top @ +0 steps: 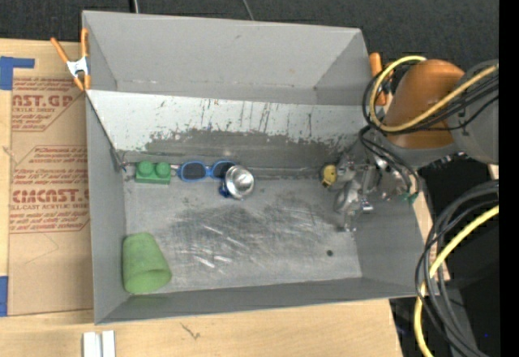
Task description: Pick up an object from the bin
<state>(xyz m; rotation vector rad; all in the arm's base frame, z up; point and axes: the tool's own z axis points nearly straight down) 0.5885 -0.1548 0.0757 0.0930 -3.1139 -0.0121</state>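
The gripper [352, 205] is down low in the right side of the grey bin [219, 55], close to the right wall. It is a dark tangle of metal parts, and I cannot tell if it is open or closed. I cannot see anything held in it.

Just to the left of the gripper, a bit higher up, is a small yellow thing [328, 175]. It sits on the bin floor right where the floor meets the back wall. It is very near the gripper, but I cannot tell if they touch.

Behind the gripper is the arm, with a big orange cover [422, 100] and yellow and black cables [381, 96] looping around it.

More things lie in a row along the back wall, well away from the gripper. At the left is a green block [152, 172]. Next to it is a blue thing [199, 171] with two round parts. A shiny silver round thing [238, 182] touches the right end of the blue thing.

A green cup [144, 264] lies by itself in the front left corner of the bin.
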